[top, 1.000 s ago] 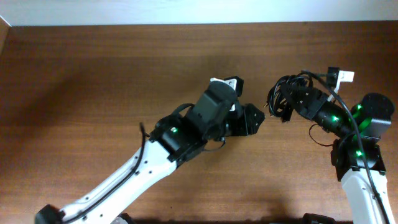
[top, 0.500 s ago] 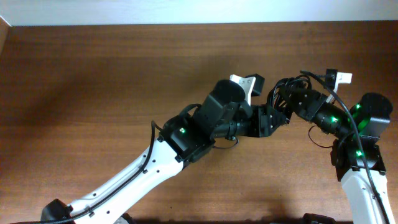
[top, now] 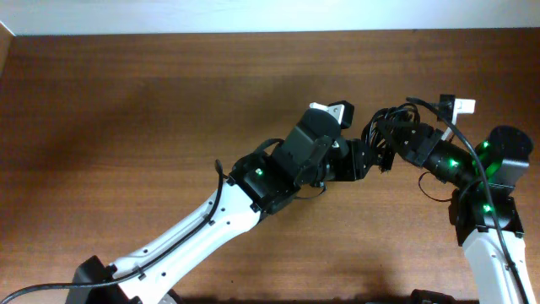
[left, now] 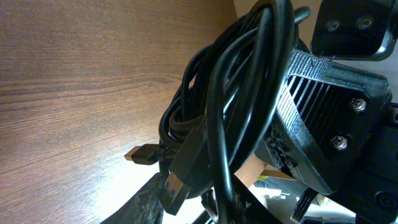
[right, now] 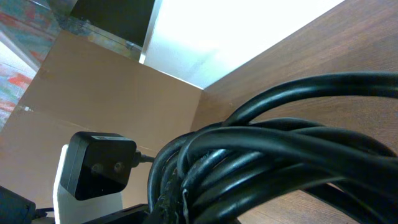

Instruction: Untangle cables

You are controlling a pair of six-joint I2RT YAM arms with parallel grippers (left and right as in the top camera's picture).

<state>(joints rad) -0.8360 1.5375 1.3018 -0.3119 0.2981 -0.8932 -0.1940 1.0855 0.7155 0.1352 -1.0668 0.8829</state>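
Note:
The cables (top: 381,133) are one bundle of black cords in loops, held above the table. My right gripper (top: 395,140) is shut on the bundle; in the right wrist view the cords (right: 261,162) fill the frame over its jaws. My left gripper (top: 361,160) is right beside the bundle on its left. In the left wrist view the loops (left: 230,106) hang before the ribbed right gripper (left: 323,118). A USB plug (left: 178,185) and one strand lie between my left fingers (left: 205,205), with a bright gap on the plug's side. A second plug (left: 143,153) sticks out to the left.
The brown wooden table (top: 135,110) stretches left of both arms. A white camera bracket sits above the right arm. A white wall edge runs along the far side of the table (top: 253,17).
My left arm has moved a little right to the bundle, then drawn back slightly. The right gripper has kept the bundle almost still.

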